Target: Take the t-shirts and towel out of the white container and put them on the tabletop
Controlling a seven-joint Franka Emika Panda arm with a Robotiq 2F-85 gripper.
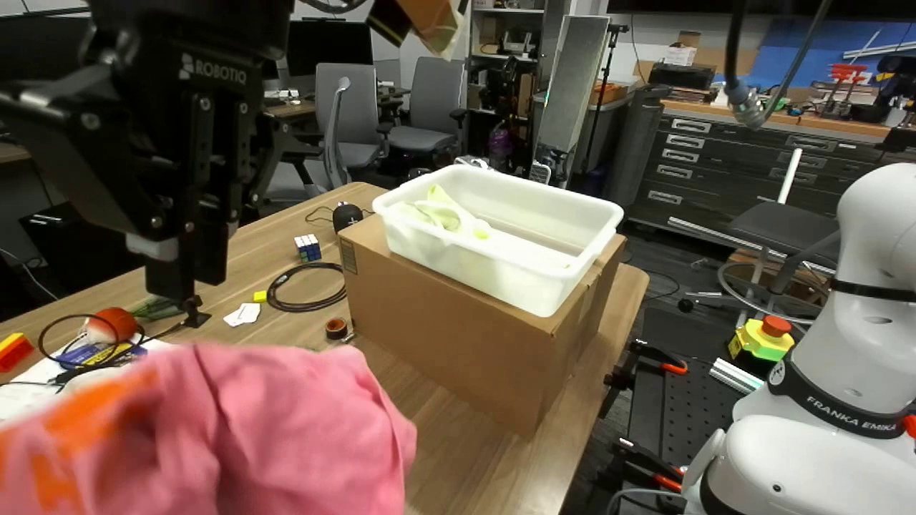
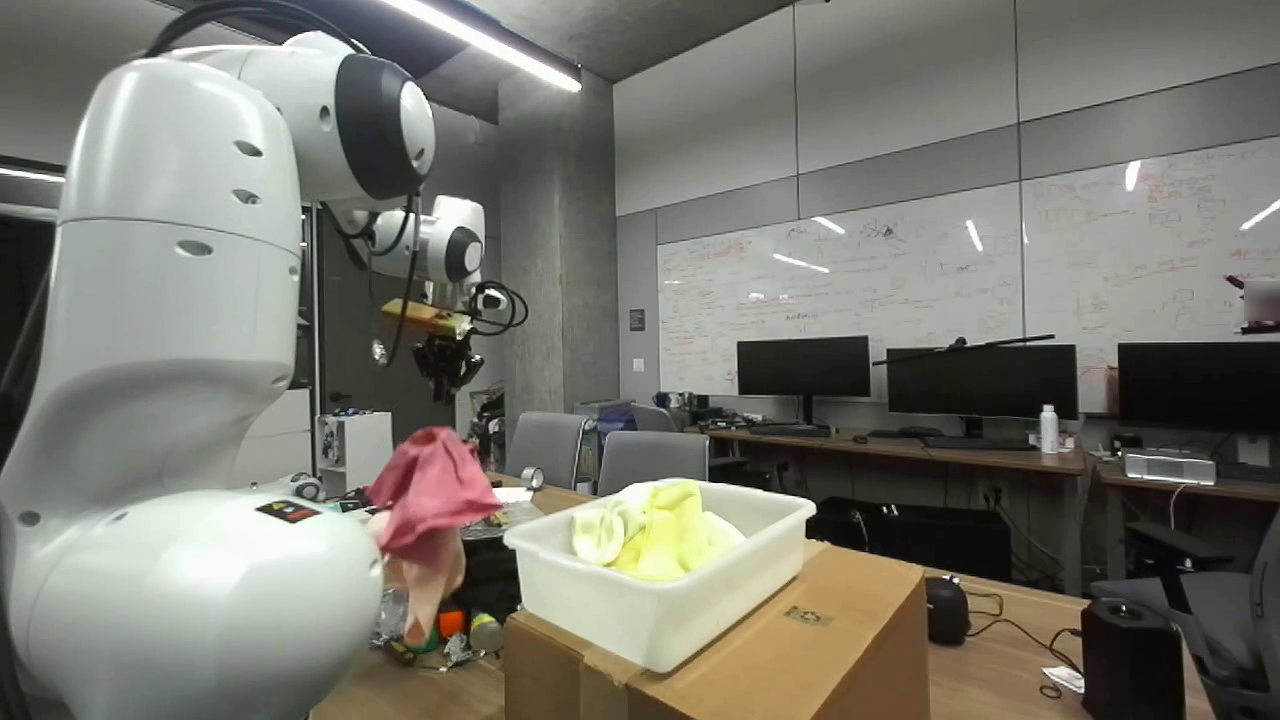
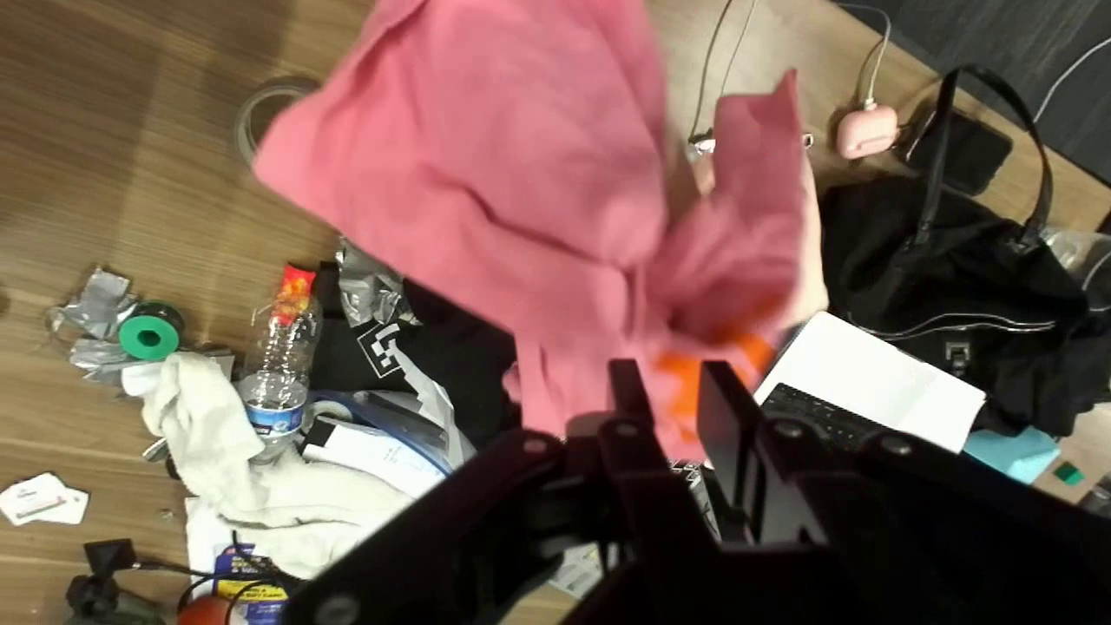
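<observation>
My gripper [image 1: 186,286] is above the tabletop [image 1: 458,465], away from the white container. Its fingers stand apart in the wrist view [image 3: 664,382]. A pink t-shirt with an orange print [image 1: 286,422] is in the air below the fingertips. In an exterior view a gap shows between the gripper [image 2: 447,385] and the pink t-shirt [image 2: 430,490]. The t-shirt looks blurred in the wrist view [image 3: 538,174]. The white container [image 1: 465,265] stands on a cardboard box and also shows in an exterior view [image 2: 610,615]. Yellow and white cloth [image 2: 670,535] lies bunched inside it.
The cardboard box [image 1: 444,350] is a tall obstacle on the table. Below the gripper lie a plastic bottle [image 3: 276,373], a cream cloth [image 3: 304,503], a black bag [image 3: 963,286] and other clutter. A puzzle cube [image 1: 308,247] and cable coil [image 1: 308,306] lie beside the box.
</observation>
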